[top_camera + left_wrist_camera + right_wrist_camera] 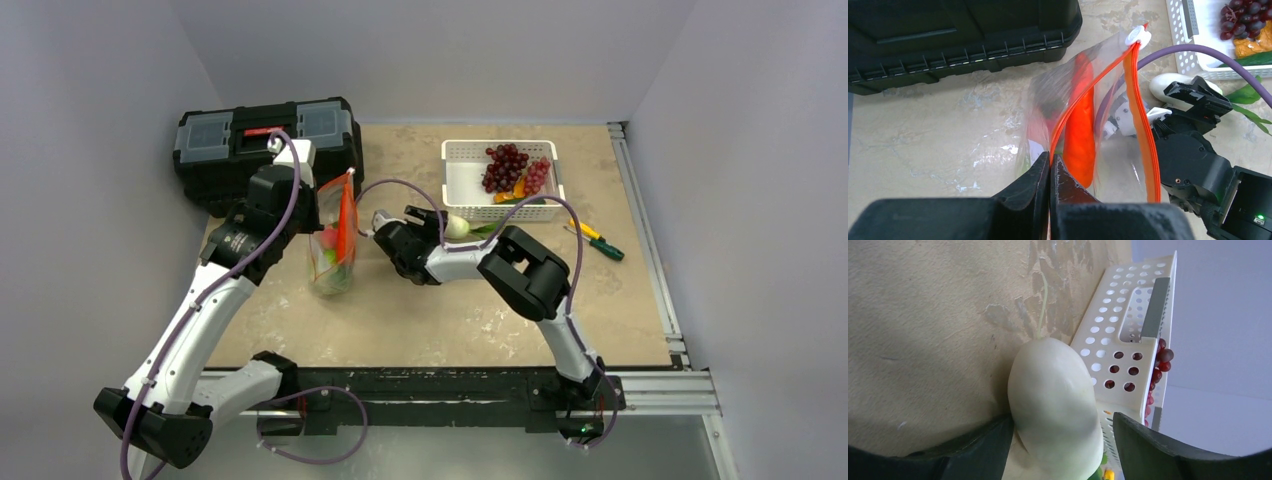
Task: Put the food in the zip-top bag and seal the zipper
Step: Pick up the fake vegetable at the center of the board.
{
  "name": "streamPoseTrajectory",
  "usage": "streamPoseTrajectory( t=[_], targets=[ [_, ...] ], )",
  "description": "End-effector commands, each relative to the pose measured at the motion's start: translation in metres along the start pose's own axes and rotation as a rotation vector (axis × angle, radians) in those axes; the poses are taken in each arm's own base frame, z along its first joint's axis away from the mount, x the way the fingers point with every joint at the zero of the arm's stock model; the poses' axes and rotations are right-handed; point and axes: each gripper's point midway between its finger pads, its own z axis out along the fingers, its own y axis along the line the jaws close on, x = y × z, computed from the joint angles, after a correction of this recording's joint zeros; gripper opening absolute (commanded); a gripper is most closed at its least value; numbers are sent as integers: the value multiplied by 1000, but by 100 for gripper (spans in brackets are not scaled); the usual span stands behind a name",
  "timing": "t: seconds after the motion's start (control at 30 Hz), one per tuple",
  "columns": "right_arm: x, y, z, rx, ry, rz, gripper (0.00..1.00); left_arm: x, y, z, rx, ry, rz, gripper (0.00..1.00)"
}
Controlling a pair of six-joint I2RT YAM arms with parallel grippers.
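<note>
The clear zip-top bag stands upright left of centre, and my left gripper is shut on the left side of its orange-red zipper. The mouth gapes open, with the white slider at the far end. An orange carrot and other food show inside the bag. My right gripper is open around a white bulb lying on the table by the basket. One finger touches the bulb and the other stands apart from it. In the top view the bulb sits just right of the bag.
A white slotted basket at the back right holds grape bunches and orange pieces. A green leafy piece lies in front of it. Two screwdrivers lie to the right. A black toolbox stands at the back left.
</note>
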Motion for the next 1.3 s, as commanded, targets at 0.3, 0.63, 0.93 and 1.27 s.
streamPoseTrajectory(
  t=[0.3, 0.63, 0.93, 1.27],
  targets=[
    [5, -7, -4, 37, -5, 102, 17, -16, 1, 0, -8, -51, -23, 0],
    [-14, -49, -59, -181, -213, 539, 0, -16, 1, 0, -8, -47, -22, 0],
    [-104, -153, -219, -703, -925, 1079, 0, -16, 1, 0, -8, -48, -22, 0],
    [-126, -235, -338, -1064, -1674, 1506, 0, -16, 2, -2, -10, -53, -21, 0]
  ],
)
